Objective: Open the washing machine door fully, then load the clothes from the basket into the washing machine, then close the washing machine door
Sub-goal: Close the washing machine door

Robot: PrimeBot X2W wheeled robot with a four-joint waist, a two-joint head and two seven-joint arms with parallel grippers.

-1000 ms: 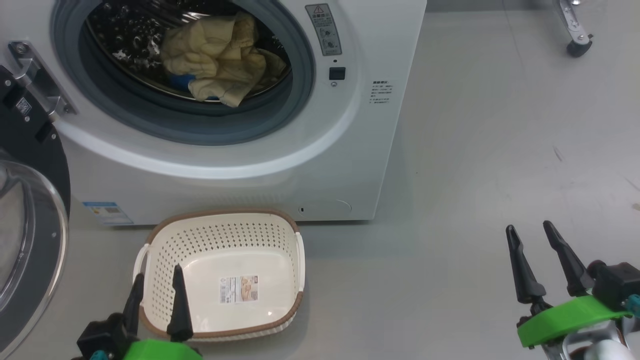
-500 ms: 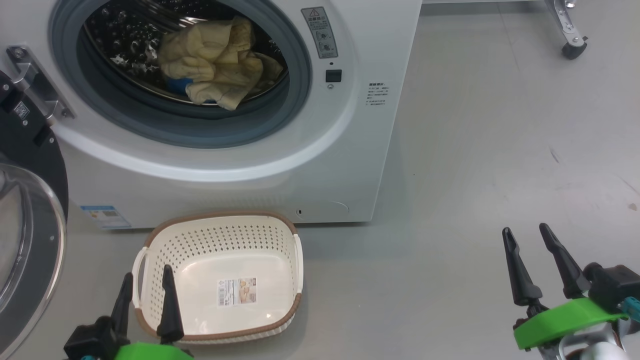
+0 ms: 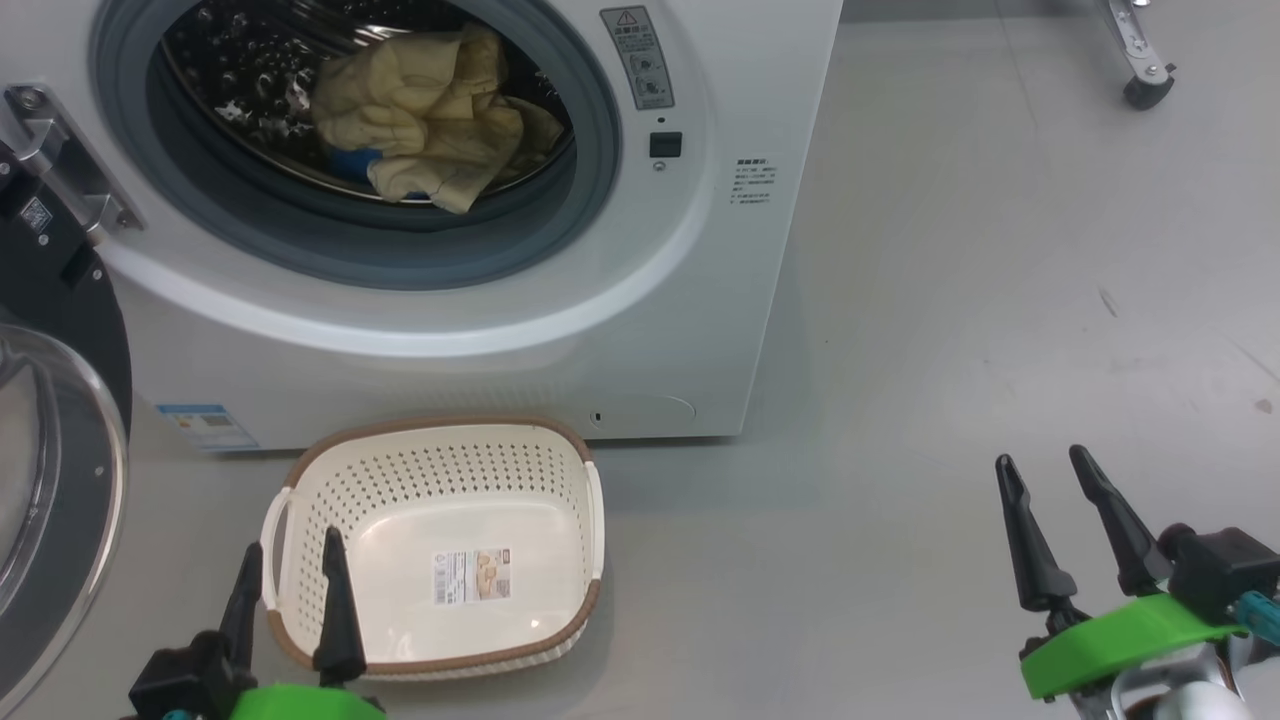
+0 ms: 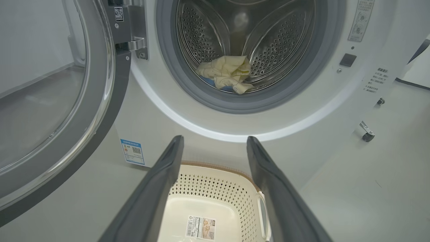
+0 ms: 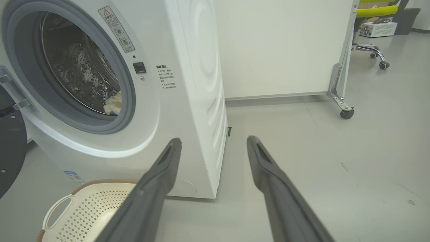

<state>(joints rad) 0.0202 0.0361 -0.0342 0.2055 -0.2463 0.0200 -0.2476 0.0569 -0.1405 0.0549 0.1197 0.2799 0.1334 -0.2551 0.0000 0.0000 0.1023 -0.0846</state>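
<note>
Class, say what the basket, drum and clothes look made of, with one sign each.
The basket: likely matte cream plastic, moulded perforations. The drum: seemingly polished steel, shiny punched holes. The clothes: soft pale yellow fabric, crumpled folds.

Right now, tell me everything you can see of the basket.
The basket is a small rectangular tub of cream plastic, walls perforated, with a brown woven-look rim and white side handles. It stands upright on the grey floor, close before the washing machine. It is empty; only a label sticker shows on its bottom. The open left gripper hovers at its near left corner, apparently without touching.
</note>
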